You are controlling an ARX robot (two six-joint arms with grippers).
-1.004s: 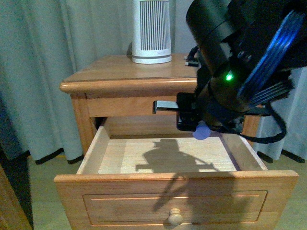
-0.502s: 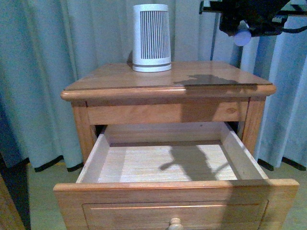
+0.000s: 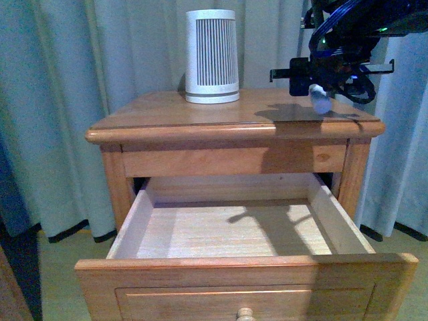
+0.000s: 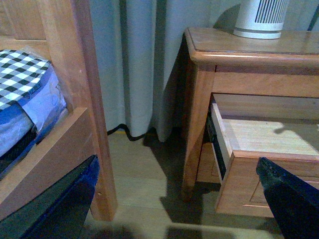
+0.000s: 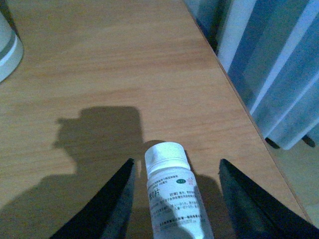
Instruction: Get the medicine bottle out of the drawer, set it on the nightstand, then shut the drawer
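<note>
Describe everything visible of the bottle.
The bottle is a small white plastic cylinder with a white cap and a label printed with small text. It hangs tilted, cap end down, from the right gripper, between its two dark fingers. It is over the right side of the nightstand top, near the right edge. It seems to sit just above the wood, not touching it. Where the fingers grip it is out of view.

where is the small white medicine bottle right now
In the front view, the small white plastic medicine bottle is in the right gripper, over the right part of the honey-brown wooden nightstand's top, right of the white ribbed appliance.
</note>
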